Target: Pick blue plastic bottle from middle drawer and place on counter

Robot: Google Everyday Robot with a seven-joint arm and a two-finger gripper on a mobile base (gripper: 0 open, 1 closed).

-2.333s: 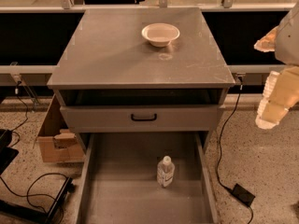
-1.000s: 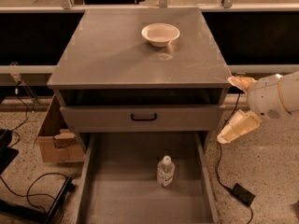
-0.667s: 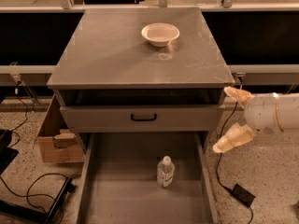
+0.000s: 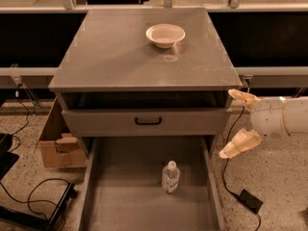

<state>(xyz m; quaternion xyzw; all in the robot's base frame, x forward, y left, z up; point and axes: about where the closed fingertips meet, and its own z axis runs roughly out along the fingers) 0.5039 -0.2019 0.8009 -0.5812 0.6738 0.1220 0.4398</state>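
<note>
The blue plastic bottle [image 4: 170,176], clear with a white cap, stands upright on the floor of the open middle drawer [image 4: 120,196]. The counter [image 4: 115,57] is the cabinet's flat grey top. My gripper [image 4: 236,124] is at the right of the cabinet, beside the drawer's right wall and above and to the right of the bottle. Its two pale fingers [image 4: 240,144] are spread apart and hold nothing.
A white bowl [image 4: 165,35] sits on the counter toward the back. A grey drawer front with a black handle [image 4: 148,121] is above the open drawer. A cardboard box [image 4: 55,143] and cables lie on the floor at the left; a black adapter [image 4: 250,201] at the right.
My gripper has moved left and down from the right edge of the view toward the cabinet's right side. The bottle and bowl have not moved.
</note>
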